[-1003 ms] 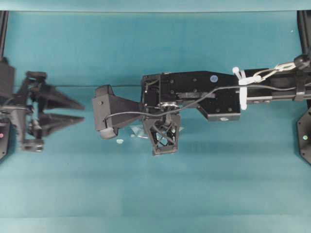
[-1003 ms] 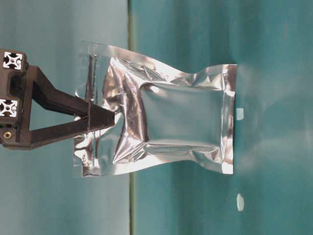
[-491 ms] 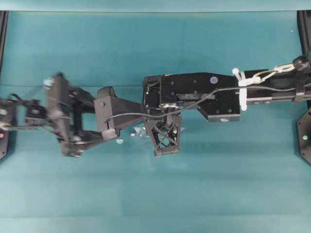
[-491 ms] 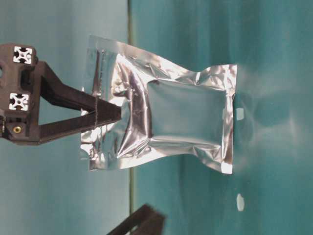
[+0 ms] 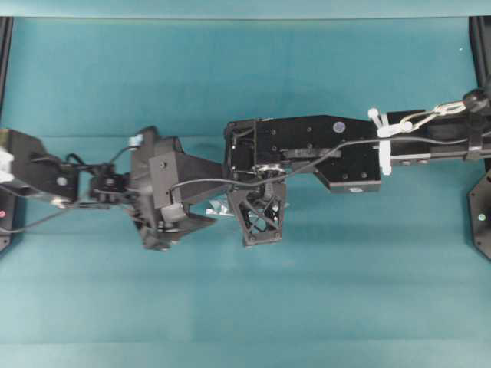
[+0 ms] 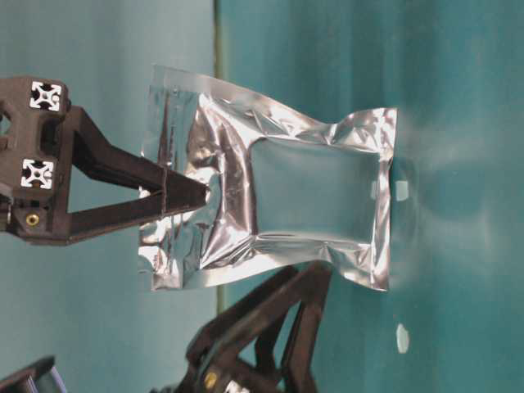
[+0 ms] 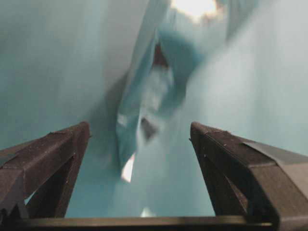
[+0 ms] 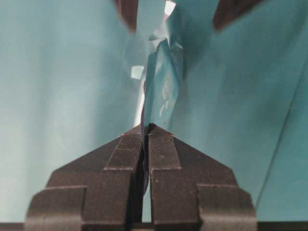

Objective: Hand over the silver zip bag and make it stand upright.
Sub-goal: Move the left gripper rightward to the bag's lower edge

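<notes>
The silver zip bag (image 6: 315, 205) is a crinkled foil pouch that hangs upright. Its bottom edge is at the table surface. My right gripper (image 6: 187, 196) is shut on its zip end from above; the right wrist view shows the jaws (image 8: 147, 127) closed on the foil (image 8: 166, 82). From overhead only a sliver of the bag (image 5: 219, 207) shows beside the right gripper (image 5: 257, 208). My left gripper (image 5: 190, 218) is open and close beside the bag. In the left wrist view (image 7: 139, 127) the blurred bag (image 7: 144, 96) lies edge-on ahead, between the fingers but apart from them.
Two small white specks (image 6: 401, 337) lie on the teal table near the bag's base. The left fingers (image 6: 274, 323) reach in low beside the bag. The right arm (image 5: 307, 149) spans the table's middle from the right.
The left arm has swung in from the far left to just beside the bag, jaws open. The right gripper keeps holding the bag, almost still.
</notes>
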`<state>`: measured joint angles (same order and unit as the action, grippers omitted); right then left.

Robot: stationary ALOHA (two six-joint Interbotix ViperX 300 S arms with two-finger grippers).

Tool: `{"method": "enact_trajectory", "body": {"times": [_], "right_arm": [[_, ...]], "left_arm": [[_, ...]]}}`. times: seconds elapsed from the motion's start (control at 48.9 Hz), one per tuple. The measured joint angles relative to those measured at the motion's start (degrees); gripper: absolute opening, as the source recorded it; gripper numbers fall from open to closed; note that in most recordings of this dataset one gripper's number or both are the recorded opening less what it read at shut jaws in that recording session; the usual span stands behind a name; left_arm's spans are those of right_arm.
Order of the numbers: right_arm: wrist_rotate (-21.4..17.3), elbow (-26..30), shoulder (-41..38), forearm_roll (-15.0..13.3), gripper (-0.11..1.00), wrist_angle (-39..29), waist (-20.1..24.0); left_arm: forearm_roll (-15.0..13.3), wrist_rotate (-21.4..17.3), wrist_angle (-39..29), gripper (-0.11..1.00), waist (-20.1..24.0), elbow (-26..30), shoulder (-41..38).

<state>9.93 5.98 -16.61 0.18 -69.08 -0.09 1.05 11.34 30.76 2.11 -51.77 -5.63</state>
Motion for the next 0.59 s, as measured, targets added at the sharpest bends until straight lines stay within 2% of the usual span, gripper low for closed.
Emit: {"method": "enact_trajectory", "body": {"times": [0.327,0.594], "right_arm": [[0.00,-0.44,0.09,0.00,0.01,0.18,0.00],[0.00,-0.44,0.09,-0.09,0.01,0.09,0.00]], "left_arm": [[0.00,0.44,2.11,0.94,0.00,5.01,-6.50],[0.00,0.53,2.81,0.93,-0.18,6.33,-8.09]]}}
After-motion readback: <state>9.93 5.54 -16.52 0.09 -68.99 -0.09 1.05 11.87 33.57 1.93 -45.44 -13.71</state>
